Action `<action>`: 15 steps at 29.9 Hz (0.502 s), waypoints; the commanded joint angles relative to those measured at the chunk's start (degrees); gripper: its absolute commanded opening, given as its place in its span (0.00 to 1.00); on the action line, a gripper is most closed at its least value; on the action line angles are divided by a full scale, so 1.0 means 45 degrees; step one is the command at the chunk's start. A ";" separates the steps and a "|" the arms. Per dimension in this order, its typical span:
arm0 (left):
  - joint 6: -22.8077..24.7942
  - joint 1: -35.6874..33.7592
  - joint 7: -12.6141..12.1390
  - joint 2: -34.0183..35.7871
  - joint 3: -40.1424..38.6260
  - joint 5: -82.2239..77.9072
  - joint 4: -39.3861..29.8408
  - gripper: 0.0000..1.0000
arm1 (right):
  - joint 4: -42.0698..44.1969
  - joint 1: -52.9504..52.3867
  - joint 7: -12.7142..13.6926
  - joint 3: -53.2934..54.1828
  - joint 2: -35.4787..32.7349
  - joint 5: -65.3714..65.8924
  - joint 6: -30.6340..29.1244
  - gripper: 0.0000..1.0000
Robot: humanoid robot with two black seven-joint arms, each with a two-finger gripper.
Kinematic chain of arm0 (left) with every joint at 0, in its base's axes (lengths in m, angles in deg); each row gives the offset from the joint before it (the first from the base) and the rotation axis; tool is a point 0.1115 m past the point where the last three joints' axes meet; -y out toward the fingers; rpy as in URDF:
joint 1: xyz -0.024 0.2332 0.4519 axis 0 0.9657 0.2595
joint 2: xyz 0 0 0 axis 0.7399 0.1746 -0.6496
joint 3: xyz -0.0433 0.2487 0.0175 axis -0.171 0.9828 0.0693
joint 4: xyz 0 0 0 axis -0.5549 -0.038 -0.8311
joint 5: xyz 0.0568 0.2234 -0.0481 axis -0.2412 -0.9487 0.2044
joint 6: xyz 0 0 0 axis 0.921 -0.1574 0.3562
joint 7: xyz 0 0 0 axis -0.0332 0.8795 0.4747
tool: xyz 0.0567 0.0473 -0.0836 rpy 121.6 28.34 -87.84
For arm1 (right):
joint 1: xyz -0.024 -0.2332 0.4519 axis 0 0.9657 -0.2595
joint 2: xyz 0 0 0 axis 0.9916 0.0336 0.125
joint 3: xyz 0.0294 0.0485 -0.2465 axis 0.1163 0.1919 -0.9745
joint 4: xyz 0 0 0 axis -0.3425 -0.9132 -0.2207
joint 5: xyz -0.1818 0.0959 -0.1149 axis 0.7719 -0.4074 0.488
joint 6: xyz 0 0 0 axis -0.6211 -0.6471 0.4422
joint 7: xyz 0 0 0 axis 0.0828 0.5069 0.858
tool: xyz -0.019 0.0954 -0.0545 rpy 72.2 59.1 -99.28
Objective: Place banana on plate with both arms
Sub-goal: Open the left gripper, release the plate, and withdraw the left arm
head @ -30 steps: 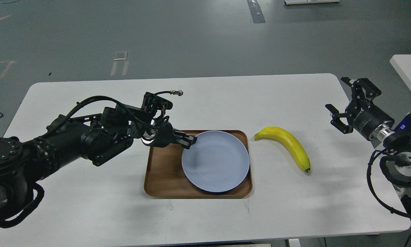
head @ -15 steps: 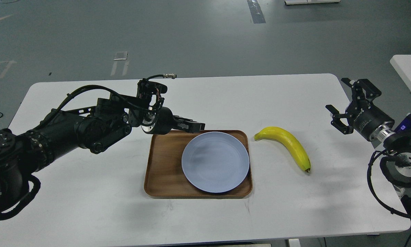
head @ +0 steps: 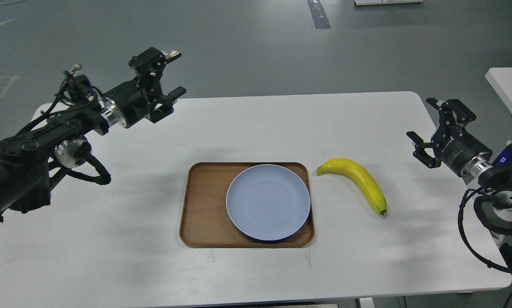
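The yellow banana (head: 358,179) lies on the white table (head: 110,239) just right of the tray, its greenish stem end toward the tray and its dark tip toward me. The pale blue plate (head: 268,201) sits in the right part of the brown wooden tray (head: 204,209); nothing lies on it. My left gripper (head: 173,72) is open and empty, raised at the table's far left, well away from the plate. My right gripper (head: 422,122) is open and empty, above the table's right edge, right of the banana.
A second white table's corner (head: 510,83) shows at the far right. Grey floor lies beyond the table's far edge. My right arm's wrist and cables (head: 495,201) hang over the table's right edge.
My left gripper has let go of the plate's rim, opened, and swung up and back to the table's far left. The plate stays on the tray. My right arm has barely moved.
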 commanded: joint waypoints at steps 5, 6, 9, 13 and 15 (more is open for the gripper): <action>0.0019 0.3015 -0.0001 0.0632 -0.3327 0.0569 0.0040 0.98 | -0.0510 -0.0391 0.0000 0.0039 -0.0643 0.2022 0.0002 1.00; 0.0019 0.3134 -0.0001 0.0691 -0.3388 0.0569 0.0040 0.98 | -0.0648 -0.0586 0.0000 0.0039 -0.0781 0.2534 0.0002 1.00; 0.0019 0.3350 -0.0001 0.0712 -0.3486 0.0628 0.0040 0.98 | -0.1448 -0.1699 0.0000 0.0039 -0.1465 0.5774 0.0002 1.00; 0.0019 0.3350 -0.0001 0.0595 -0.3544 0.0647 0.0020 0.98 | -0.2424 -0.3258 0.0000 -0.0271 -0.1915 0.9149 0.0002 1.00; 0.0019 0.3331 -0.0001 0.0555 -0.3661 0.0647 0.0020 0.98 | -0.2797 -0.4295 0.0000 -0.1265 -0.1896 1.0679 0.0002 1.00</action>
